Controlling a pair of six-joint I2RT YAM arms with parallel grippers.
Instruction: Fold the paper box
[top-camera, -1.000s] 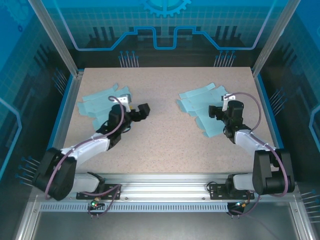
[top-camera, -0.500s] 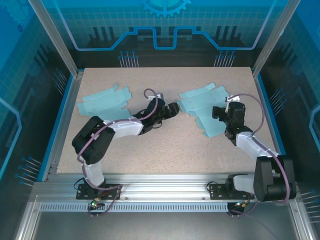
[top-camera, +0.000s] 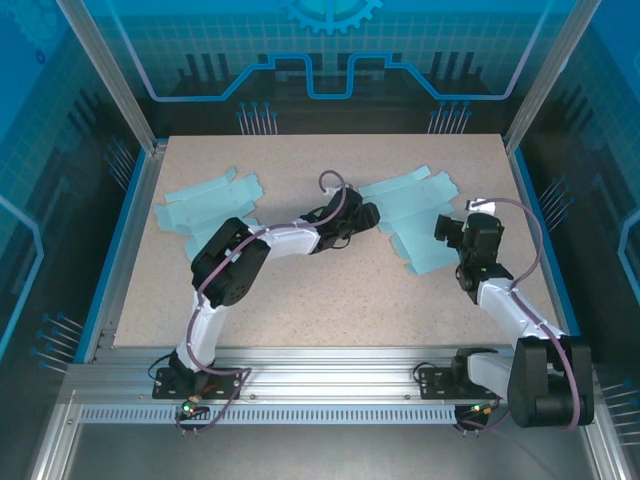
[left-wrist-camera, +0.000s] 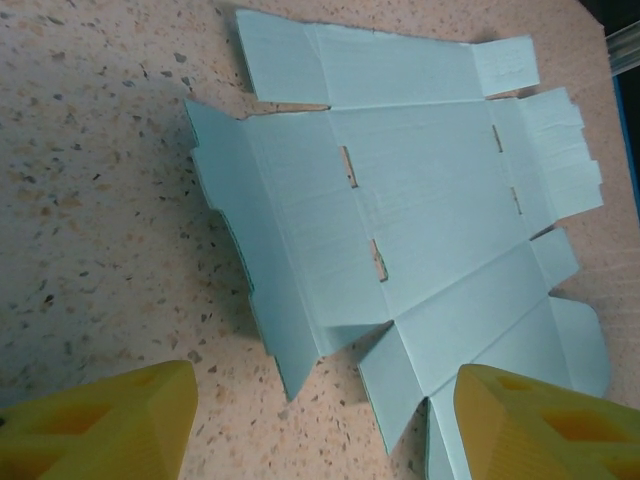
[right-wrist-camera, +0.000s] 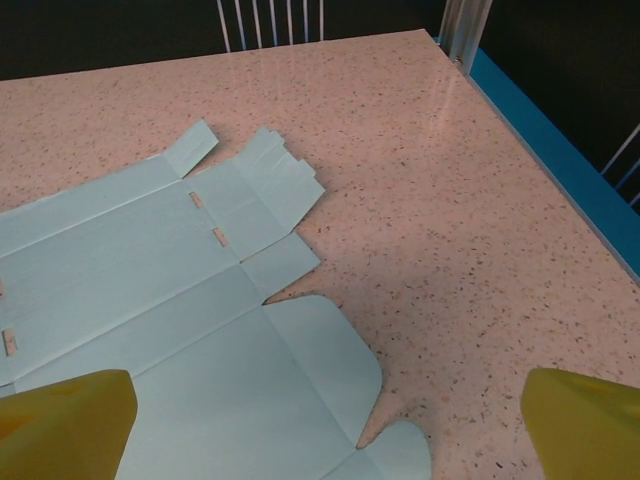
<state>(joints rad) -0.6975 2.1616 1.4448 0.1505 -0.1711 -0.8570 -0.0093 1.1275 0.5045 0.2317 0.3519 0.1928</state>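
Speckled pink tabletop (top-camera: 300, 290) carries the work. A flat pale-blue paper box cutout lies unfolded just ahead of the left gripper (left-wrist-camera: 320, 410). Its yellow fingers (left-wrist-camera: 100, 425) are spread wide to either side of the cutout's near corner and hold nothing. The right gripper (right-wrist-camera: 330, 420) is likewise spread and empty, with the same cutout under its left finger and ahead of it. A second cutout (top-camera: 205, 205) lies well to the left of the left gripper.

The card looks thin, so probably light, floppy and apt to slide. A protruding flap edge seems the best hold, with the other gripper pinning the main panel.
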